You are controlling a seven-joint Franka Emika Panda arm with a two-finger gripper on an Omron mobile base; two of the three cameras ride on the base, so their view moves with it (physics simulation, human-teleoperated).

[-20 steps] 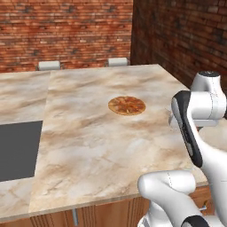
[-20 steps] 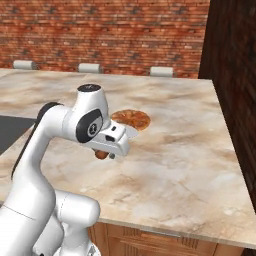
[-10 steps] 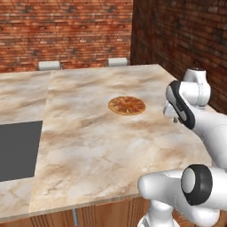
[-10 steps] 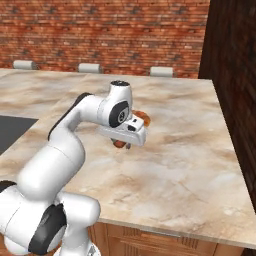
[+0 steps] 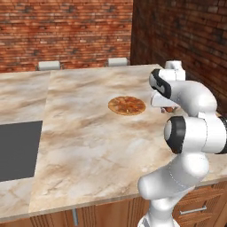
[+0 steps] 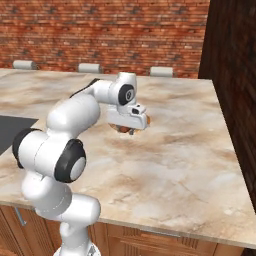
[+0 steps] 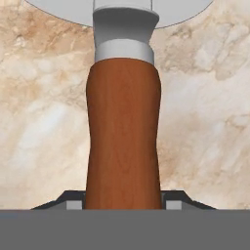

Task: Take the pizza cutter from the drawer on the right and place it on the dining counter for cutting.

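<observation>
A: Right, notes from beside the counter. White arm's two-finger gripper [image 6: 131, 131] hangs just above the broad beige marbled stone dining counter [image 6: 190, 165], fingers part-closed around the brown wooden handle of the pizza cutter [image 7: 123, 132].

B: Which way does the cutter lie from the fingers?

A: Crosswise to them. In the hand view the handle rises from between the two dark finger tips, passes a grey metal collar, and ends in the pale round blade at the top edge. Long axis runs across the hand's own line, blade end off to one side.

B: How close to the stone?

A: Cannot tell whether it touches. Marbled slab lies right behind the handle; the base views show the hand low over it, a bit of brown beneath it.

B: Anything nearby?

A: Round orange-brown pizza [image 5: 127, 105], flat on the counter, just beside the hand on its left in the left base view; the hand partly hides it in the right base view.

B: Containers?

A: A wooden drawer front with a silver bar handle [image 5: 193, 210] below the counter edge; contents hidden.
</observation>
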